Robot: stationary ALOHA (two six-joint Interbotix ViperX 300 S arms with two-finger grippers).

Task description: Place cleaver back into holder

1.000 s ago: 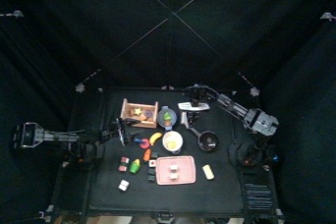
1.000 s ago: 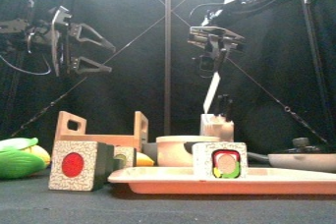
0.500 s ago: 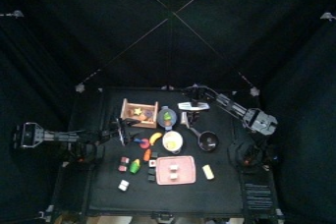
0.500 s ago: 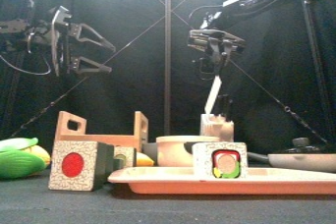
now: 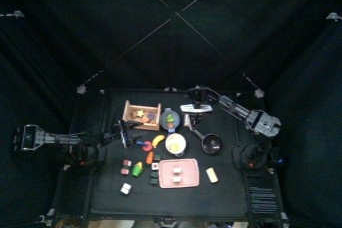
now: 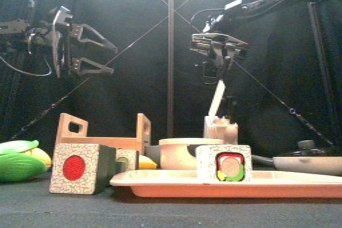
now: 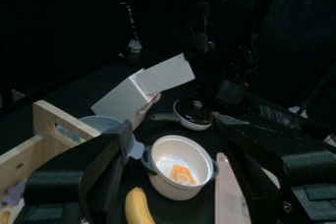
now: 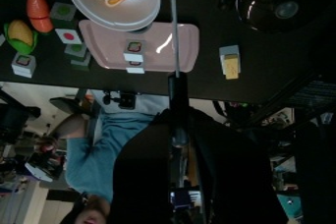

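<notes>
The cleaver (image 6: 218, 98) is a flat whitish-grey blade hanging point-down from my right gripper (image 6: 217, 67), which is shut on its handle. Its tip hovers just above the whitish holder (image 6: 221, 130), which has dark utensils standing in it. From the left wrist view the cleaver (image 7: 144, 85) shows broadside above the table. In the right wrist view only the cleaver's thin edge (image 8: 172, 22) shows. My left gripper (image 6: 107, 50) hangs raised at the left, open and empty. In the top view the right gripper (image 5: 197, 106) is mid-table and the left gripper (image 5: 91, 150) a little left of centre.
A wooden crate (image 6: 100, 132) stands left of the holder. Up front lie a pink tray (image 6: 214, 180) with a sushi block (image 6: 222, 163), a red-dot block (image 6: 75, 167) and a green item (image 6: 19, 160). A white bowl (image 7: 180, 159) and a banana (image 7: 138, 208) lie to the right of the left gripper.
The cleaver has come down slightly and edged right over the holder, still in the right gripper. The left arm has not moved.
</notes>
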